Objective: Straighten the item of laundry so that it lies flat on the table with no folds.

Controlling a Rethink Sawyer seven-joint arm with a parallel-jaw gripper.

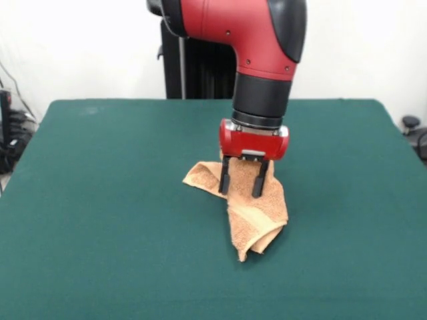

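The orange-tan terry towel [250, 210] lies crumpled and folded over itself near the middle of the dark green table [100, 200]. One corner sticks out to the left and a folded point reaches toward the front. My gripper [241, 185] hangs from the red and black arm straight above the towel's upper part. Its two black fingers [225, 180] stand apart, open, with their tips just at the cloth. Nothing is held between them. The towel's white tag does not show, but a woven band does.
The robot's black pedestal [193, 67] stands at the table's far edge. Cables and dark equipment [10, 133] lie off the left side, and a dark object [413, 130] sits off the right edge.
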